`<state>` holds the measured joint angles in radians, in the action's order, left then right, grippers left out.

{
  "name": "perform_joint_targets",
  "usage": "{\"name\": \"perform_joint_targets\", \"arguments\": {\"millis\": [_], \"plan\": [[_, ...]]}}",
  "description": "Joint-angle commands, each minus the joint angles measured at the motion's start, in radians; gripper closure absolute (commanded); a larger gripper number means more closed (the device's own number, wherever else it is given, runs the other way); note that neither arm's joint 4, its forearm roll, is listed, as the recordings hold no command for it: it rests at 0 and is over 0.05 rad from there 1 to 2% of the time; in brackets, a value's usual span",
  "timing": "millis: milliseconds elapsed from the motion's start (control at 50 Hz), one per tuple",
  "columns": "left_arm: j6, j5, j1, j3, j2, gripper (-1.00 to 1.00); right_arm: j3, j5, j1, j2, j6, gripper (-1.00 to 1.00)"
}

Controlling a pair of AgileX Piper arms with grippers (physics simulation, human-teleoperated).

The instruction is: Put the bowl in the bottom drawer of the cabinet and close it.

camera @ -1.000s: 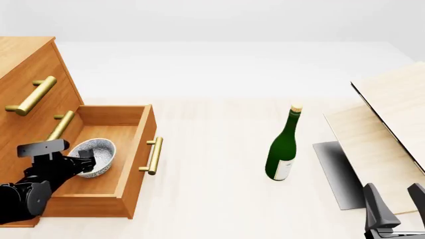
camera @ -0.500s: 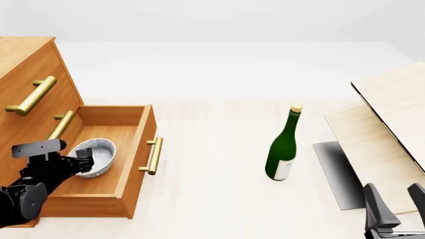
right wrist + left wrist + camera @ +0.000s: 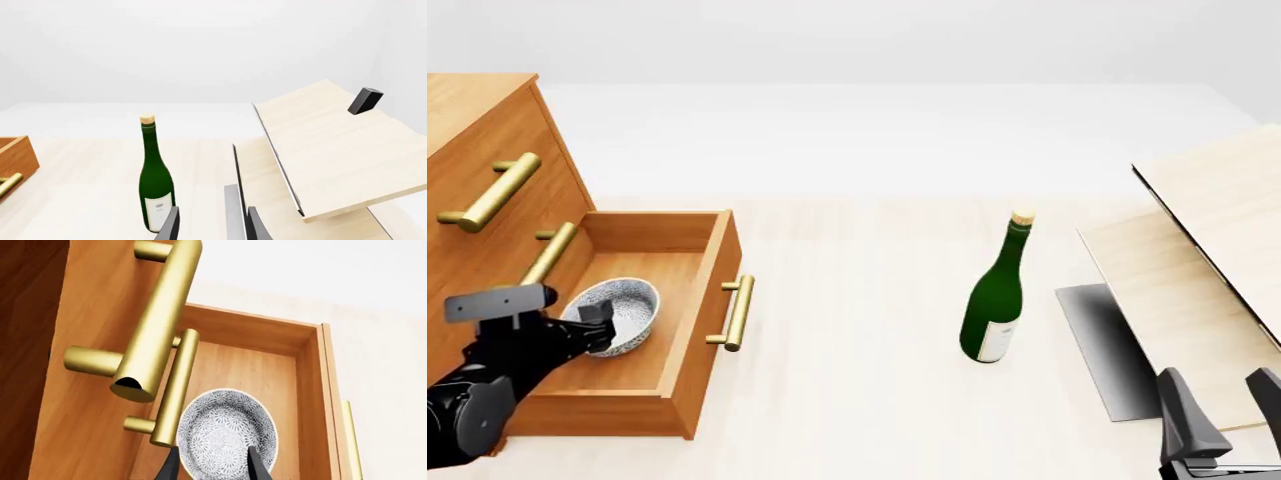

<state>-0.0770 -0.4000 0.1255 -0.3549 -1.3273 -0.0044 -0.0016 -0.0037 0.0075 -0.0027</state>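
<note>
The left gripper [image 3: 598, 333] is parted around the bowl's [image 3: 615, 314] rim at 7 o'clock, seemingly released. The bowl sits inside the bottom drawer [image 3: 701, 330], which is open. Retreat straight without tipping it, then push the brass handle [image 3: 737, 312]. The right gripper [image 3: 1225, 412] rests parted, idle.

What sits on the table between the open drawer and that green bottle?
Nothing: in the front view, only bare tabletop separates the bottom drawer from the green bottle.

1. The bowl [image 3: 614, 313]: grey-white floral speckle.
2. The cabinet [image 3: 481, 160]: orange-brown wood, brass handles.
3. Bottle [image 3: 993, 300]: dark green, white label.
4. Counter [image 3: 868, 400]: pale wood grain.
5. Fingers [image 3: 257, 465]: black.
</note>
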Motion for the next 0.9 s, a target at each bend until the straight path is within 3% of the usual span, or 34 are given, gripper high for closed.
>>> {"name": "perform_joint_targets", "arguments": {"millis": [20, 320, 900], "plan": [[-0.002, 0.021, -0.013, 0.016, 0.045, -1.0, 0.0, 0.0, 0.0, 0.0, 0.0, -1.0], [-0.003, 0.06, -0.044, 0.041, 0.136, -1.0, 0.0, 0.0, 0.0, 0.0, 0.0, -1.0], [-0.032, 0.13, -0.199, 0.037, 0.266, -1.0, 0.0, 0.0, 0.0, 0.0, 0.0, -1.0]]}}
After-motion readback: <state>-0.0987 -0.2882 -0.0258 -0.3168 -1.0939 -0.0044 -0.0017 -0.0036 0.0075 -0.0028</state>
